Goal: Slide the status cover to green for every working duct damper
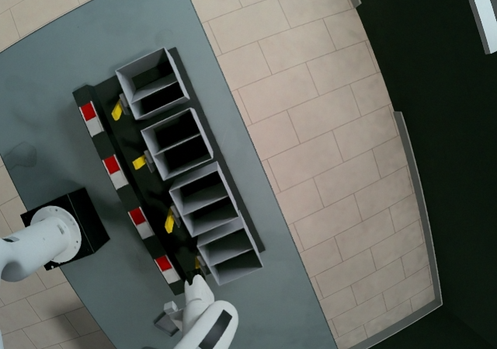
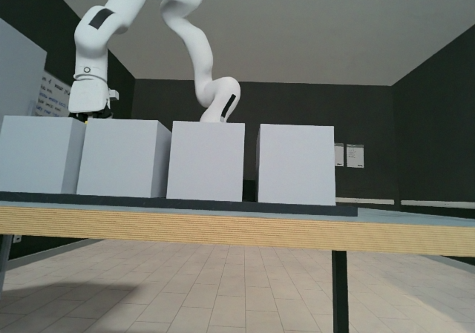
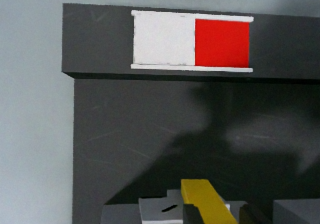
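Four grey duct dampers stand in a row on a black base plate [image 1: 132, 169]. The nearest-end damper [image 1: 230, 249] has a yellow handle [image 1: 196, 262] on its shaft. My gripper [image 1: 195, 274] is shut on this handle, which shows in the wrist view [image 3: 205, 201] between my fingers. This damper's slider [image 3: 192, 45] shows red [image 3: 222, 43], with its white cover [image 3: 163, 45] beside the red. The other three sliders [image 1: 140, 221] [image 1: 115, 171] [image 1: 91, 117] also show red. From the exterior view my gripper [image 2: 91, 116] is behind the leftmost damper [image 2: 36, 153].
The other dampers [image 1: 204, 197] [image 1: 176, 143] [image 1: 152, 83] have yellow handles [image 1: 169, 221] [image 1: 139, 162] [image 1: 116, 110] at differing angles. My arm's black base [image 1: 64, 228] stands beside the slider rail. The table edge lies close behind the dampers.
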Robot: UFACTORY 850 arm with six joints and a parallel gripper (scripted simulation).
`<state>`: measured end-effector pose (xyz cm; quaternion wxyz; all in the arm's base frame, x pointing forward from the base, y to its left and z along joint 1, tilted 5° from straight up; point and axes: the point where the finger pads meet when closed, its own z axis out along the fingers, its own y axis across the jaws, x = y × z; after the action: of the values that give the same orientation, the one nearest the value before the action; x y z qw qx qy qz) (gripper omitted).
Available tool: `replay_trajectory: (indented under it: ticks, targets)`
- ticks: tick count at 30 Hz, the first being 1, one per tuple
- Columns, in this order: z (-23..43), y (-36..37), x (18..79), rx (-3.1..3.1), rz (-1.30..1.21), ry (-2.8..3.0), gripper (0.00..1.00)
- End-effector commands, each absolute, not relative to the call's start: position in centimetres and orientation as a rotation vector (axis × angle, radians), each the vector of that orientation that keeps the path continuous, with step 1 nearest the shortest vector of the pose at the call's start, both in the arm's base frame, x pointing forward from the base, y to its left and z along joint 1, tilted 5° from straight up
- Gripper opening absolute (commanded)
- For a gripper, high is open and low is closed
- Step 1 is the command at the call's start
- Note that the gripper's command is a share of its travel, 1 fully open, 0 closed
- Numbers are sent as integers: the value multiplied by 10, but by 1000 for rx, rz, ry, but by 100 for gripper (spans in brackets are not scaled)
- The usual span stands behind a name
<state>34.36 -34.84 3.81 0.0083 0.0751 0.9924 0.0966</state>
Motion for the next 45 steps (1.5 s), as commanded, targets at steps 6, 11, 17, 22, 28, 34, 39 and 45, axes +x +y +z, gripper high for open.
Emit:
replay_trajectory:
  ticks: [6, 11, 17, 22, 28, 34, 39, 45]
  targets:
    - [38, -354, 343, 233, 371, 3089, 19]
    - [37, -357, 343, 233, 425, 3079, 19]
    - [35, -361, 342, 231, 497, 3065, 19]
    - [35, -364, 342, 231, 535, 3057, 19]
    - [33, -369, 341, 229, 613, 3038, 19]
    - [31, -373, 340, 227, 692, 3017, 19]
    - [29, -376, 340, 226, 731, 3006, 19]
    - [27, -380, 339, 224, 807, 2983, 19]
